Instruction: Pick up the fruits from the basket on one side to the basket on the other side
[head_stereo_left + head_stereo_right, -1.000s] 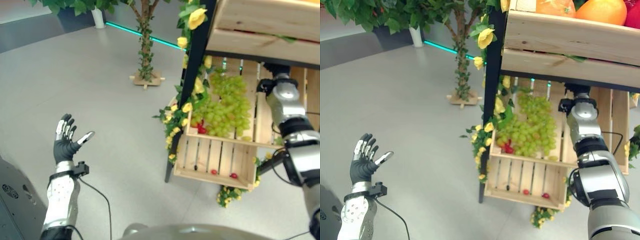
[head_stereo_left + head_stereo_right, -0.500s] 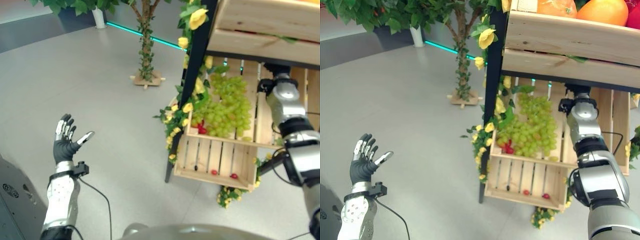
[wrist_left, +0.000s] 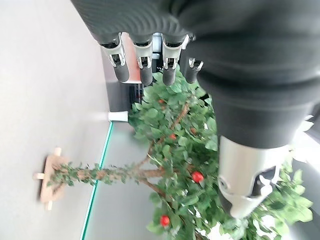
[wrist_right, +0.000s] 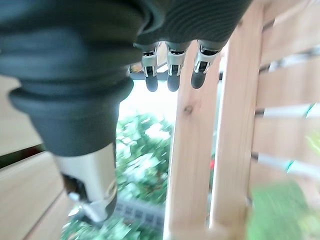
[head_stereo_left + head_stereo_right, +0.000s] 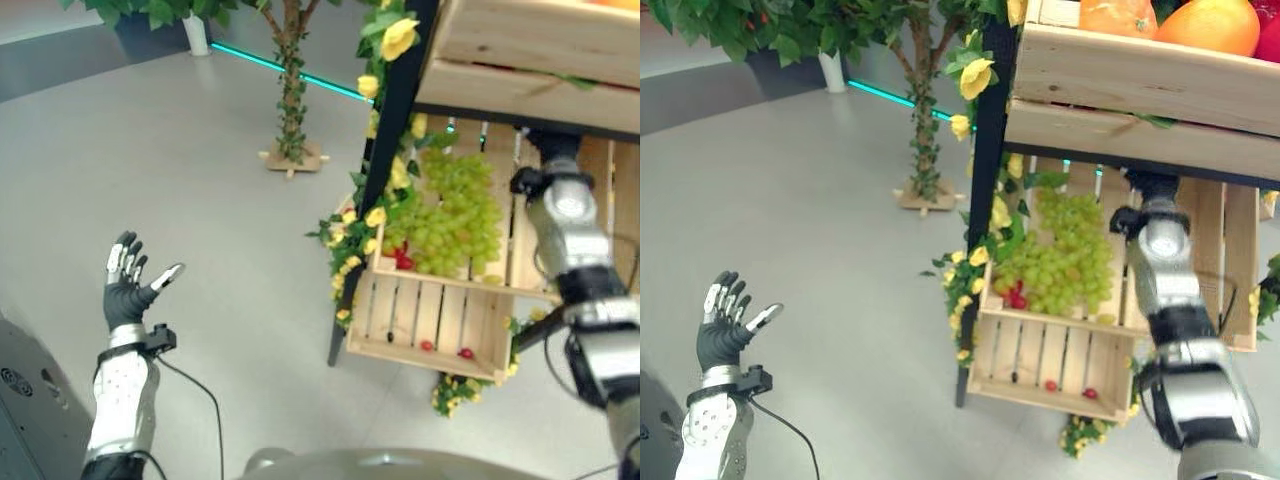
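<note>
The wooden stand's upper crate (image 5: 1140, 75) shows oranges (image 5: 1205, 22) in the right eye view. In the lower crate (image 5: 455, 330) beneath lies the bunch of green grapes (image 5: 455, 215), its length running front to back, red berries (image 5: 403, 258) at its near corner. The right hand (image 4: 172, 75) reaches between the crates, fingers straight, holding nothing. The left hand (image 5: 128, 285) is raised over the floor, fingers spread wide.

Head stereo pair looks down; wrist cameras close-up.

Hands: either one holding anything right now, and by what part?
Nothing held. Left hand is raised open over the floor; right hand has straight fingers, empty, by the wooden crate slats.
</note>
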Available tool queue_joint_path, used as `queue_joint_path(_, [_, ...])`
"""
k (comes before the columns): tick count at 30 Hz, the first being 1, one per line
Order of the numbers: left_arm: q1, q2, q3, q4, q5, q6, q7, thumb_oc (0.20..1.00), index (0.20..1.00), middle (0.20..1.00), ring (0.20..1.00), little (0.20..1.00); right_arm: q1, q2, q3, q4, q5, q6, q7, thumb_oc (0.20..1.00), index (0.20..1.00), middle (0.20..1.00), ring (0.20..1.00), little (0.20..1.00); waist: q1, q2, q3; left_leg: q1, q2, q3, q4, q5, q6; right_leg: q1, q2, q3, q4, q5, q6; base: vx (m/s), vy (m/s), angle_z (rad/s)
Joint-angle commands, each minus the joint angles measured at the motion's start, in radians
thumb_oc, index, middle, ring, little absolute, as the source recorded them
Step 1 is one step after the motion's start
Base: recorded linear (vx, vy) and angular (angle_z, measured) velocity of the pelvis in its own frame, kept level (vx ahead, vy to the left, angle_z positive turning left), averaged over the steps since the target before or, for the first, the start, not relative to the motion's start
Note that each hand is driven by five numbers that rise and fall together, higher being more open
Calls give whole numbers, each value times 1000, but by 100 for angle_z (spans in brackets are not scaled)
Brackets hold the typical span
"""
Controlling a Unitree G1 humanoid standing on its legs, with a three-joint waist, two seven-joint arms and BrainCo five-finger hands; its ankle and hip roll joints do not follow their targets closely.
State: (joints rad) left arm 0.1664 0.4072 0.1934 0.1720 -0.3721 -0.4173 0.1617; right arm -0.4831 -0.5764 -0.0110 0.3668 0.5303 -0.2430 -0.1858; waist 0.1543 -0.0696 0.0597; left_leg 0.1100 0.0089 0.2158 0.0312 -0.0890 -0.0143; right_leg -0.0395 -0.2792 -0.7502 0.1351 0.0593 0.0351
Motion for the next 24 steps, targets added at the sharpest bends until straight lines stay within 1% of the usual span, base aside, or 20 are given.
queue_joint_path(1, [7,19,68,-49,41,-36,23,1000,1000,1000,1000,1000,116,43,-97,-155,-38,-76,34,1000,1000,1000,1000,1000,-18,-18,-12,-27,-25,20,-11,-41,-2,31,-15,18,-59,37,116,0,0,0])
queue_joint_path(3, [11,6,86,-51,46,-36,27,1000,1000,1000,1000,1000,193,73,-137,-217,-46,-86,48,1000,1000,1000,1000,1000,-25,-15,-9,-29,-23,23,-11,-40,-2,28,-16,17,-60,36,115,0,0,0])
queue_joint_path(4, [13,7,85,-52,47,-35,27,1000,1000,1000,1000,1000,201,76,-141,-225,-47,-84,49,1000,1000,1000,1000,1000,-24,-17,-11,-29,-23,22,-11,-40,-3,29,-15,17,-60,36,115,0,0,0])
queue_joint_path(6, [22,-7,109,-59,55,-34,27,1000,1000,1000,1000,1000,288,109,-177,-304,-63,-83,75,1000,1000,1000,1000,1000,-35,-14,-9,-32,-23,24,-13,-36,-3,25,-15,17,-62,34,113,-6,-5,-2])
queue_joint_path(8, [26,-15,119,-57,55,-33,26,1000,1000,1000,1000,1000,326,130,-184,-336,-61,-81,94,1000,1000,1000,1000,1000,-40,-11,-9,-34,-23,25,-14,-34,-3,23,-14,19,-63,34,111,-9,-4,-3])
queue_joint_path(18, [39,-37,148,-68,68,-41,35,1000,1000,1000,1000,1000,456,193,-212,-421,-86,-86,133,1000,1000,1000,1000,1000,-64,-7,-1,-39,-20,33,-18,-28,-6,15,-16,24,-65,34,110,-2,-1,-1])
queue_joint_path(24, [61,-58,176,-68,75,-59,43,1000,1000,1000,1000,1000,588,247,-262,-477,-114,-112,178,1000,1000,1000,1000,1000,-95,-3,5,-37,-20,39,-21,-27,-5,10,-15,30,-61,33,110,0,0,0])
